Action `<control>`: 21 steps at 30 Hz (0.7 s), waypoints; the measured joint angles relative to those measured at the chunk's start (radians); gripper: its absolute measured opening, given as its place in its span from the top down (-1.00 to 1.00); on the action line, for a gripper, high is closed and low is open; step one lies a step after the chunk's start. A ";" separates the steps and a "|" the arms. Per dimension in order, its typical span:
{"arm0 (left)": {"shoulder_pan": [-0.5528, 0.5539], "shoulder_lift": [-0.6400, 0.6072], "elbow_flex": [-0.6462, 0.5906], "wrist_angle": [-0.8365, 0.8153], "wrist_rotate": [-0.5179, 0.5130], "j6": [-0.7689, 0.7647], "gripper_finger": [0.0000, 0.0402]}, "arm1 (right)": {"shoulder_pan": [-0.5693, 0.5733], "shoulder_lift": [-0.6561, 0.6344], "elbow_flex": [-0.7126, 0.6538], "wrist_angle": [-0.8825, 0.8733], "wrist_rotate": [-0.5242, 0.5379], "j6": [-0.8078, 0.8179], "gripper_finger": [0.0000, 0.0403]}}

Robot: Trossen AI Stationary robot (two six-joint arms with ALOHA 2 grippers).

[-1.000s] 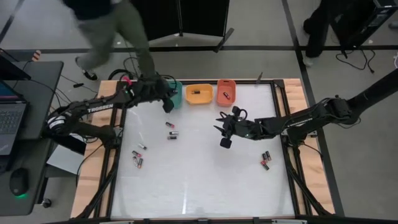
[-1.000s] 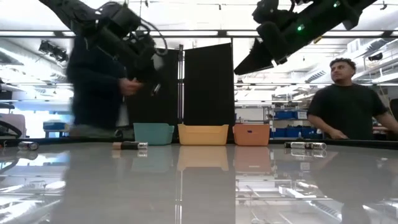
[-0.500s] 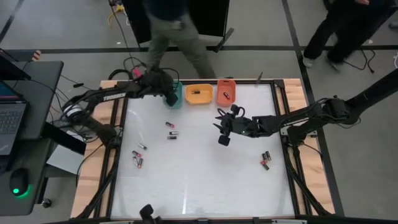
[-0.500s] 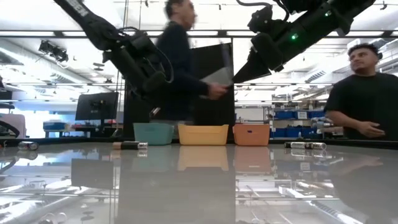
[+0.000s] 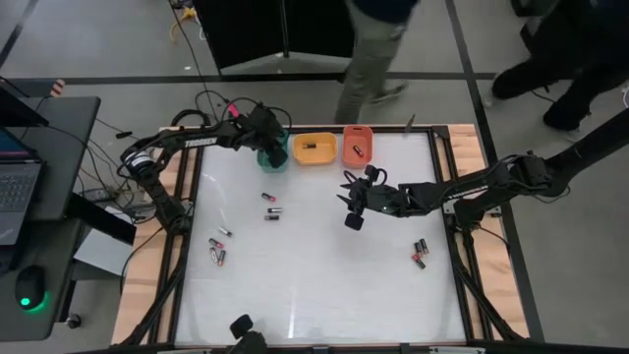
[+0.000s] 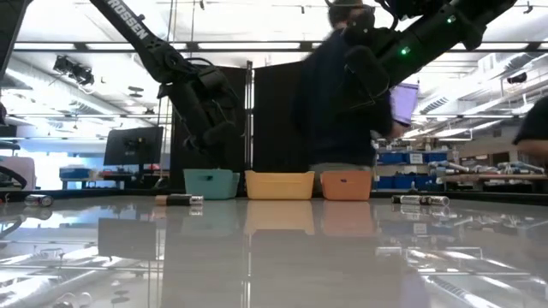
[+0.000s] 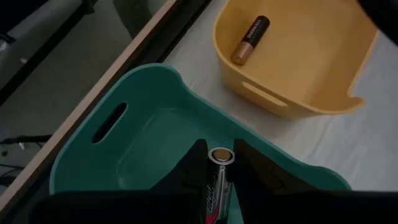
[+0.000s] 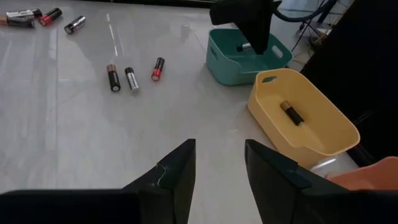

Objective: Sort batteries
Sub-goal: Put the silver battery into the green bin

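Battery (image 7: 217, 180) in left claw (image 7: 214, 165) over green tray (image 7: 155, 130), clear only from wrist view; right claw (image 8: 217, 168) part open.

A robotics lab (shelving (image 6: 479, 158), monitor (image 6: 133, 145), ceiling strip lights (image 6: 77, 44)).

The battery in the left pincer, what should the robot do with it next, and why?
Probably open the left pincer and let go. It is shut on a battery and hangs right over the green tray, which looks empty, so the battery should drop inside. The right pincer waits open over the middle of the table.
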 joint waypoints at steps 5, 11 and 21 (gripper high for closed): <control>0.000 0.000 0.000 -0.013 -0.001 0.000 0.70 | 0.001 0.000 0.000 0.006 0.000 -0.003 0.26; 0.000 0.000 0.000 -0.017 -0.001 -0.001 0.60 | 0.002 0.000 0.000 0.036 0.000 -0.005 0.26; 0.000 0.000 0.000 -0.017 -0.002 -0.002 0.54 | 0.002 0.000 0.000 0.046 0.000 -0.005 0.26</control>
